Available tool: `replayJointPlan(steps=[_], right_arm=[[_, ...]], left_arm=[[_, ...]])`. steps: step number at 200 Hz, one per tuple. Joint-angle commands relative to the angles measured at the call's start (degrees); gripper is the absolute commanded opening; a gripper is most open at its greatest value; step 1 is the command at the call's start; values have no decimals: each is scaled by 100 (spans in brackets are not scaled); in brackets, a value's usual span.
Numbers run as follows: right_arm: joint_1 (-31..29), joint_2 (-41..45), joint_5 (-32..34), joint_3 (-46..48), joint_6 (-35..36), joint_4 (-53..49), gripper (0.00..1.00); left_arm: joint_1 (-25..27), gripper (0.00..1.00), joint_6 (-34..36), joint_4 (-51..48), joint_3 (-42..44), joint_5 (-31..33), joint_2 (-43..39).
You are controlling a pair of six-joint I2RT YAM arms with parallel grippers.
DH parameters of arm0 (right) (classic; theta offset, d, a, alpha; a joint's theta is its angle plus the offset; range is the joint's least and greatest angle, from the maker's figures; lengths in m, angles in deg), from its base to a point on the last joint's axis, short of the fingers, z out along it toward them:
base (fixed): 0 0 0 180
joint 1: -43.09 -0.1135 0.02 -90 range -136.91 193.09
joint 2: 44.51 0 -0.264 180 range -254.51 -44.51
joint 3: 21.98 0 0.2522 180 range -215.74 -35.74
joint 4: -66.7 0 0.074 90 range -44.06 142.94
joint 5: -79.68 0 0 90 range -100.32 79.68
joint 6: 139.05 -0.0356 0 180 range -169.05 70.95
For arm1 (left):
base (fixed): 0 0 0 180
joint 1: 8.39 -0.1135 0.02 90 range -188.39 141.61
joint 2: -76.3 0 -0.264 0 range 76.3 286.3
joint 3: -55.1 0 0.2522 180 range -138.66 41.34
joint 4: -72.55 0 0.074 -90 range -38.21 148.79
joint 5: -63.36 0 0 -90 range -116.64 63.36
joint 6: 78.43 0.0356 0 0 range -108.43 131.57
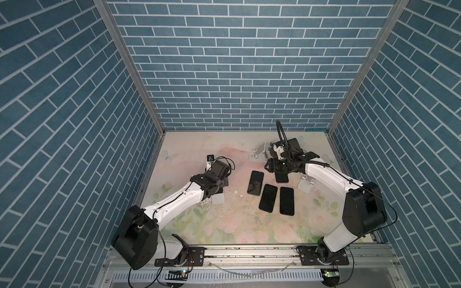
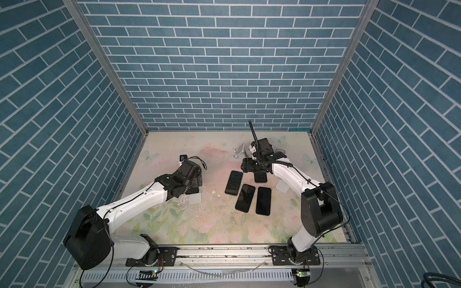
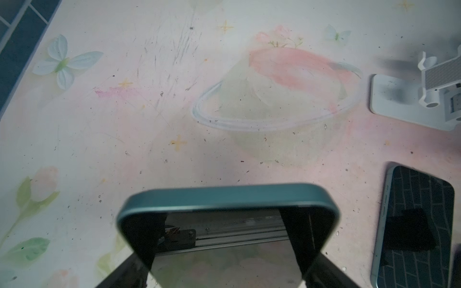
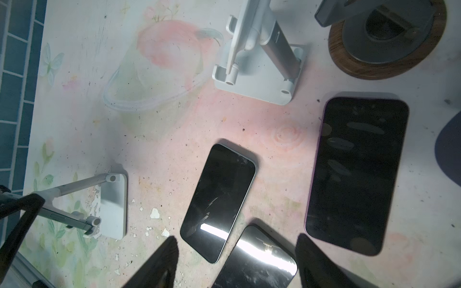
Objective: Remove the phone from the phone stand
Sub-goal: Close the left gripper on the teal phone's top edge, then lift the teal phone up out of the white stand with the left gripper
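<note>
Two robot arms reach over a flowered table (image 1: 224,229). The left gripper (image 3: 228,259) is just closing on the phone (image 3: 224,199). Only the left wrist view shows this: a dark finger (image 3: 124,276) stands beside each long edge, and the phone's teal rim stands up just ahead of them. In both top views the wrist covers most of that phone, and only the white base of the phone stand (image 1: 218,198) shows just beneath the gripper.

The right wrist view gives the phone stand (image 4: 112,207) from the side, its hinged arm reaching toward the left gripper's dark finger. Whether the phone rests in the cradle cannot be told.

The right gripper (image 4: 237,238) hangs open and empty. A silver-edged phone (image 4: 218,202) and a purple-edged phone (image 4: 356,174) lie flat beneath it. A top view adds a further black phone (image 1: 287,200) near the right gripper, toward its arm's base, which that wrist camera does not catch.
</note>
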Motion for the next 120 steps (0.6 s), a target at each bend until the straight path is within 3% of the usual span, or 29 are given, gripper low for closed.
replayJointPlan(steps=[1,17,56,120], right_arm=[[-16,49,-52,97,5,35,75],[-16,36,-52,74,5,25,75],[-15,7,-61,41,0,5,76],[-15,26,-70,44,-4,21,76]], left_arm=[[30,91,139,290,127,141,23],[27,87,151,341,170,159,7],[29,66,163,349,200,223,16],[28,58,187,266,207,258,-163]])
